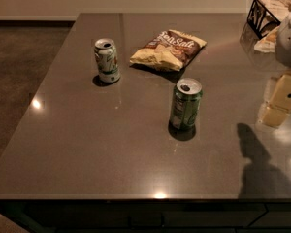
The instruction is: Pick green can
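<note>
Well right of upright green can (pixel 185 104), gripper (pixel 280 102), grip state unreadable; risk of tipping can with a glancing sideways approach.

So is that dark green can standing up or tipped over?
Upright: the green can stands on its base, silver top facing up. The gripper is near the picture's right edge, not touching it.
</note>
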